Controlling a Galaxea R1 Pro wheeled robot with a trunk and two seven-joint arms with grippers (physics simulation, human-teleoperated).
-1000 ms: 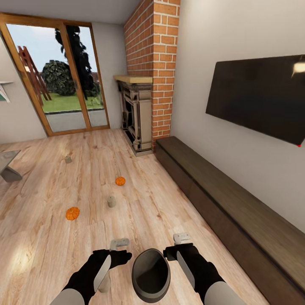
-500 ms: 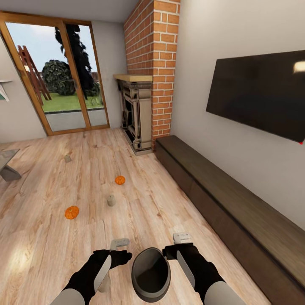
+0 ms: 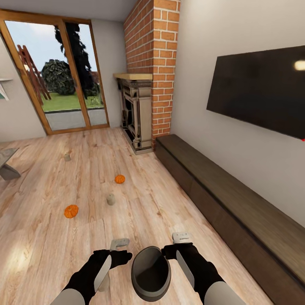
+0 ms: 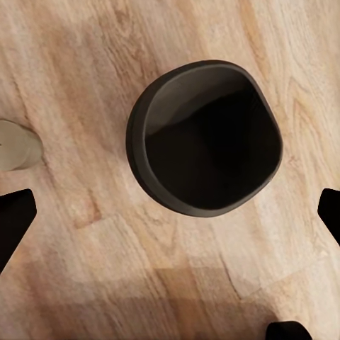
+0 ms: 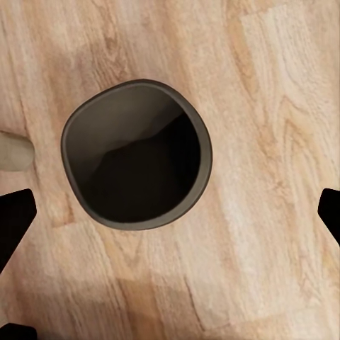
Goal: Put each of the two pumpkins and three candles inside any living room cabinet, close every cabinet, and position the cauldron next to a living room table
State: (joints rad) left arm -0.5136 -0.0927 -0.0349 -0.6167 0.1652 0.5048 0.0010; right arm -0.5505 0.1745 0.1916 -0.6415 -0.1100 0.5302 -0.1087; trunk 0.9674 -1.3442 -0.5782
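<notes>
**Living room floor: cauldron between two spread grippers**

Cauldron (image 3: 151, 273): dark grey, wide-mouthed, upright on the plank floor (image 3: 51, 237) right in front of the robot, between the two arms. Its mouth faces up and nothing shows inside.

Left gripper (image 3: 119, 243): hangs over the floor just beside the cauldron's rim. In the left wrist view its dark fingertips (image 4: 14, 219) sit far apart at the frame edges, so the claw is wide and holds nothing.

Right gripper (image 3: 182, 237): hangs on the cauldron's other side, likewise above the floor. Fingertips (image 5: 14, 219) in the right wrist view are spread wide, gripping nothing.

Pumpkins: one (image 3: 71, 211) on the floor ahead and to the left; another (image 3: 120, 178) farther off, nearer the middle of the room. Well apart from each other.

Candles: one (image 3: 111, 199) stands between the two pumpkins; one (image 3: 67, 157) farther back toward the glazed doors (image 3: 55, 76); one (image 3: 104, 283) close under the left forearm, near the cauldron.

Cabinet (image 3: 220, 203): long, low, dark brown, along the right wall under a dark wall screen (image 3: 258, 93). Front panels look flush and shut.

Table (image 3: 6, 163): a grey corner and leg at the far left edge.

Fireplace (image 3: 136, 114): against the brick chimney (image 3: 152, 46), beyond the cabinet's far end.
</notes>
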